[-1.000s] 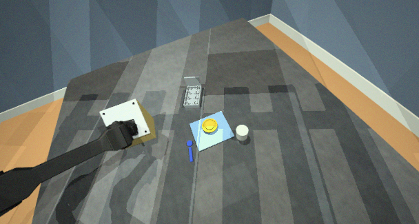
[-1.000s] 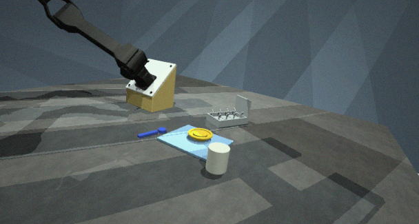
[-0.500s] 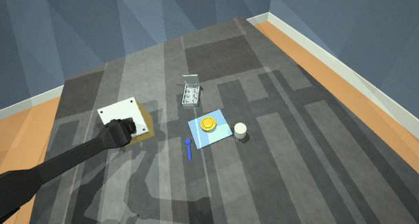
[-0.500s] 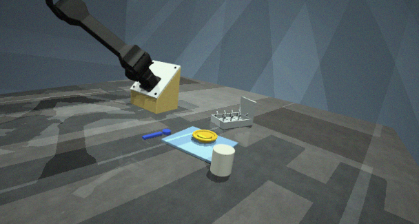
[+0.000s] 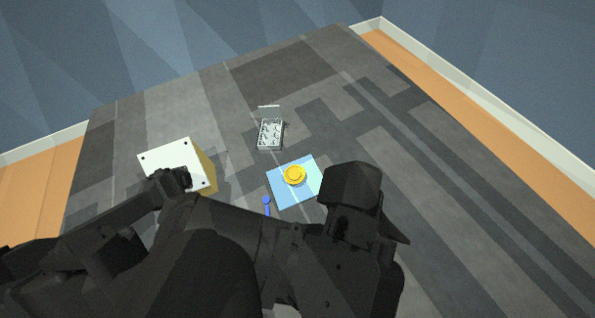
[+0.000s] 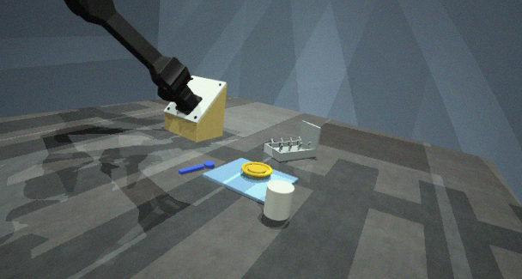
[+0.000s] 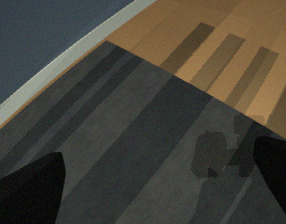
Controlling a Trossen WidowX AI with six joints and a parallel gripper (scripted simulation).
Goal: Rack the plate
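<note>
1. Cup (image 6: 279,200), pale and cylindrical, stands nearest the exterior camera, at the near corner of the blue mat (image 6: 227,178); whether it touches the mat I cannot tell.

2. Plate (image 6: 257,169), yellow and flat, lies face up on that mat, just past the cup at about eleven o'clock from it. It is untouched, so the pick-up has not begun.

3. Spoon (image 6: 195,167), blue, lies on the table at nine o'clock from the plate, just off the mat's edge.

4. Dish rack (image 6: 289,148), grey with small upright rails and a raised back panel, sits beyond the plate at roughly one o'clock. No slot holds anything.

5. Wedge block (image 6: 206,114), yellow with a sloped white face, stands farther back at about ten o'clock from the plate, well apart from it.

6. Gripper (image 6: 189,103) is out of the exterior view, with the dark arm slanting from its base on that white face up and away to the upper left. Its fingers stand wide apart at the edges of the wrist view, with only patterned table (image 7: 127,163) and orange floor (image 7: 207,30) between them: it carries nothing.

7. Judged from this, every step is left: reach to the plate, grasp its rim, tip it upright, seat it between the rails, release, withdraw.
</note>
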